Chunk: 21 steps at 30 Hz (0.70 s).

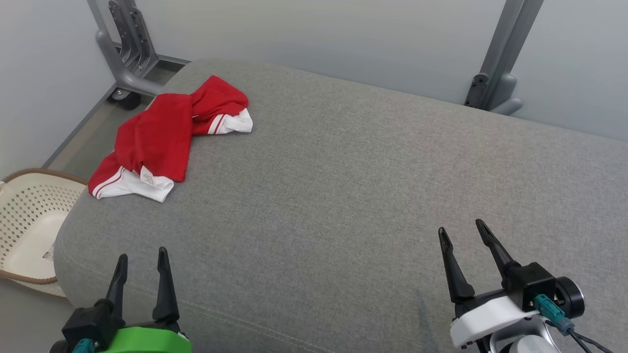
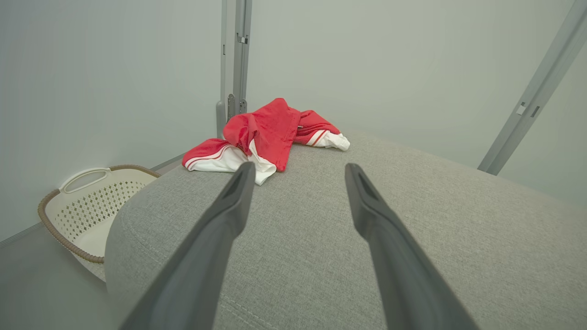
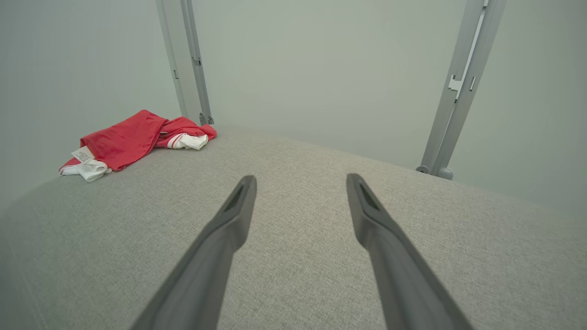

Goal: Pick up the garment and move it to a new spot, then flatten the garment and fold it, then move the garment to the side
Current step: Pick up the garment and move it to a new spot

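**Both claws released, garment waiting at the far left corner**

We see the red garment [image 1: 157, 137] lying crumpled on the grey upholstered cushion [image 1: 343, 196], up in its far left corner and close to the rounded edge. It is bunched over itself. White hems with red stripes stick out at the near end and at the right, and a small white label shows at the near hem. Nothing holds it. It rests by its own weight, and the folds suggest it was dropped rather than laid flat.

Our left claw [image 1: 142, 252] hangs low over the near edge of the cushion with its fingers spread and nothing between them. In the left wrist view those fingers point almost straight at the garment, which lies well ahead of the tips. Our right claw [image 1: 461, 225] sits at the near right, likewise spread and empty, and well apart from the cloth. We read both as already moving, though the first step, the pick-up, is not yet begun.

A pale perforated laundry basket [image 1: 24, 211] stands on the floor just left of the cushion, below the garment's corner. We judge the left claw the natural one to reach first. The broad bare middle of the cushion looks like the sensible new spot, with room there for flattening and folding. A careless pull toward the edge could tip the cloth off toward the basket.
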### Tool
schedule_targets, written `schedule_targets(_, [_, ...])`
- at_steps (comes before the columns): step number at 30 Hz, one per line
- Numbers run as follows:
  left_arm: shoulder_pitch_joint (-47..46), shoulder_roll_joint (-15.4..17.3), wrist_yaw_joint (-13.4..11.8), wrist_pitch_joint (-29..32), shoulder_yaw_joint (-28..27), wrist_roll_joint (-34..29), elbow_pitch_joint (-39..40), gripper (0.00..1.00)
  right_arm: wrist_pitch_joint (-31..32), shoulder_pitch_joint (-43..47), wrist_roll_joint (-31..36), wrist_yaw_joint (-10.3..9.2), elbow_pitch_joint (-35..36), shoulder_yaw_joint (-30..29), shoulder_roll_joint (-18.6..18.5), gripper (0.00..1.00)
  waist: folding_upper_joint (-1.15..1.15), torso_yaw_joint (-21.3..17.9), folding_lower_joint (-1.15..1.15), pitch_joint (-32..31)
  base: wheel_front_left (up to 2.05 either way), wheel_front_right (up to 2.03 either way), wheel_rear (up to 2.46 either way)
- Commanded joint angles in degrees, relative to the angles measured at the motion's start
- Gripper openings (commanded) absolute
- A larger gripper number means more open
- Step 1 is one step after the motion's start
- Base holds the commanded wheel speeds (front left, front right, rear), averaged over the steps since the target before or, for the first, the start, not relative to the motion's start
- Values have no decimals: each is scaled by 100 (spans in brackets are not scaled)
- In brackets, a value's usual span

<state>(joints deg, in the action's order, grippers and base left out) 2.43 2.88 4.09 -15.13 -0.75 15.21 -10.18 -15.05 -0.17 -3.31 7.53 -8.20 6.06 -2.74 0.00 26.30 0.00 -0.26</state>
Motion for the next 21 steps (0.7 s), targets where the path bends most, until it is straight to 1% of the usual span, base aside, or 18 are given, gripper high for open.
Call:
schedule_targets(1, [-33, 6, 29, -3, -8, 46, 16, 100, -16, -25, 27, -8, -28, -21, -28, 100, 0, -85, 0, 86, 0, 0, 0])
schedule_targets(5, [-403, 27, 101, -3, -90, 191, -137, 100, -16, -233, 217, -8, 23, -52, -45, 100, 0, -317, 0, 581, 0, 0, 0])
schedule_targets(9, [-1153, 129, 148, 30, -224, 431, -452, 100, -16, -591, 346, -8, 148, -109, -246, 100, 0, -528, 0, 1393, 0, 0, 0])
schedule_targets(11, [-1611, 161, 172, 156, -291, 613, -663, 100, -16, -815, 379, -8, 193, -143, -368, 100, 0, -608, 0, 1811, 0, 0, 0])
schedule_targets(13, [-2116, 246, 155, 451, -405, 827, -959, 100, -15, -1047, 420, -8, 225, -172, -512, 100, 0, -672, 0, 2223, 0, 0, 0])
schedule_targets(15, [-2670, 330, 196, 826, -496, 1095, -1236, 100, -15, -1263, 452, -8, 244, -164, -633, 100, 0, -734, 0, 2608, 0, 0, 0])
schedule_targets(20, [-4033, 796, 212, 1707, -694, 1528, -2058, 100, -15, -1762, 507, -8, 239, -36, -909, 100, 0, -874, 0, 3357, 0, 0, 0])
schedule_targets(21, [-4288, 929, 219, 1858, -706, 1551, -2237, 100, -16, -1845, 511, -8, 232, 8, -936, 100, 0, -907, 0, 3468, 0, 0, 0])
